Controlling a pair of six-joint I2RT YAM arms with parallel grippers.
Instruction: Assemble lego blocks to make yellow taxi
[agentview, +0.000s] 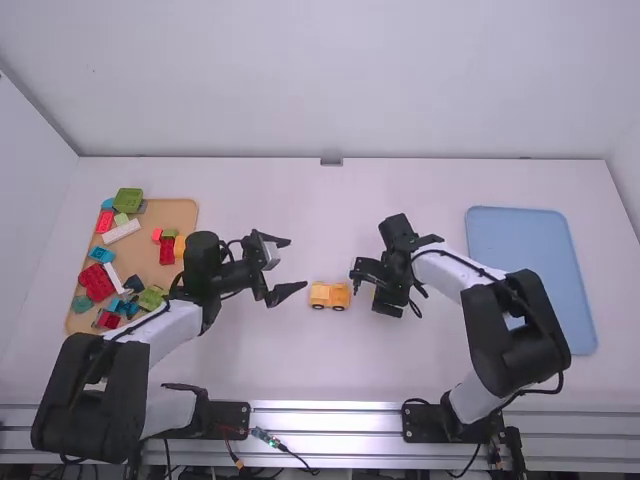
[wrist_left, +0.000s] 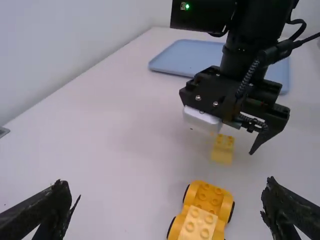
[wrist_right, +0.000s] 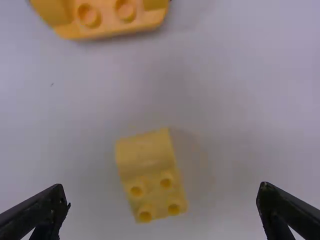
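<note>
In the high view, where I count 12 o'clock as away from the arm bases, my left arm leans out toward 1 o'clock and turns its left tool (agentview: 290, 265) to 3 o'clock, toward the yellow wheeled block (agentview: 330, 292). My right arm sends its forearm to 10 o'clock, and its right tool (agentview: 372, 288) is turned down to the white surface (agentview: 270, 365). Of the small yellow block (wrist_right: 150, 170) I can make out a little here, because the right tool covers it; it lies at about 3 o'clock from the wheeled one. At 3 o'clock from the wheeled block is the blue tray (agentview: 525, 270), and at 9 o'clock the tan tray (agentview: 185, 212) with mixed blocks (agentview: 127, 200), partly behind my left arm.

In the left wrist view, the left tool has its two fingers spread wide and it is empty. Here I see black wheels on the yellow wheeled block, whose near end is cut off. The right tool hangs above the small block and hides a part of the blue tray.

In the right wrist view, the right tool is also wide open and grips nothing; the small block is between its fingers, apart from both. I can distinguish its four studs and its smooth curved portion. The wheeled block is cut by the border, with two of its studs visible.
</note>
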